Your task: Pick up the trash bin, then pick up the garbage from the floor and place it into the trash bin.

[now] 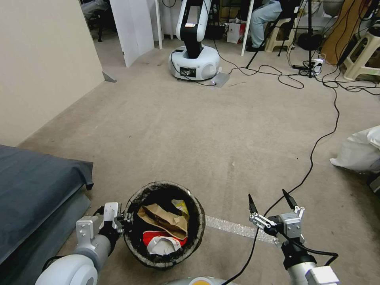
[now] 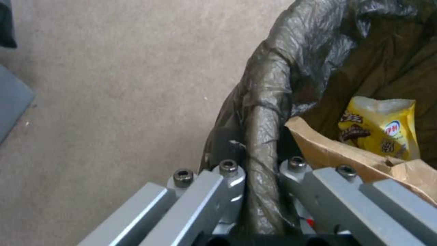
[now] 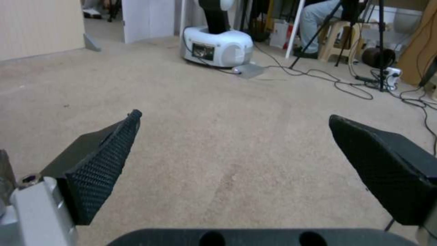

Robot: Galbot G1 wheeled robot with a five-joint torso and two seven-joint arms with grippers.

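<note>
head: high, looking down at carpet (image 1: 221,130) | wrists: close, low (right faces forward) | shared: carpet

Trash bin (image 1: 164,225): one, sitting near, left of centre. Garbage inside it, four pieces showing: one brown paper bag (image 1: 164,219), one yellow snack wrapper (image 2: 380,128), one red packet (image 1: 152,236), one white crumpled piece (image 1: 163,246). Grippers: two. Large white sack (image 1: 358,150): one, lying right. Other robot base (image 1: 194,61): one, standing far.
</note>
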